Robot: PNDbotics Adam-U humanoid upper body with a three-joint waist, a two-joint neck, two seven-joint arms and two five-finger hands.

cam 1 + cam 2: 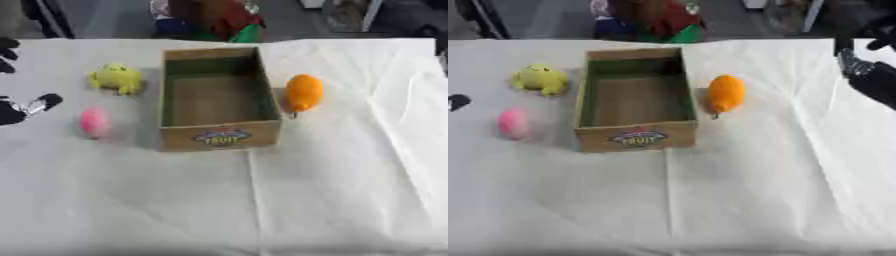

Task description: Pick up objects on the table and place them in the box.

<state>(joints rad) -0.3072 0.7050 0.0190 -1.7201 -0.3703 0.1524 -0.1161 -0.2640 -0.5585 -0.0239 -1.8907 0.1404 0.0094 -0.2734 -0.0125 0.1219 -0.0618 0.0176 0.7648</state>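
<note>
Fingers of the left hand point(26, 107) show only as dark tips at the left edge, and whether they are spread or curled cannot be told; the same holds for the right hand point(872, 75), a dark shape at the far right edge. Neither holds anything. A cardboard box point(219, 136) stands open in the middle of the white-covered table point(332, 200), with nothing visible inside it. Just beside its right wall lies an orange toy point(304, 92). To the left of the box, apart from it, sit a yellow plush toy point(115, 78) farther back and a pink object point(94, 121) nearer.
</note>
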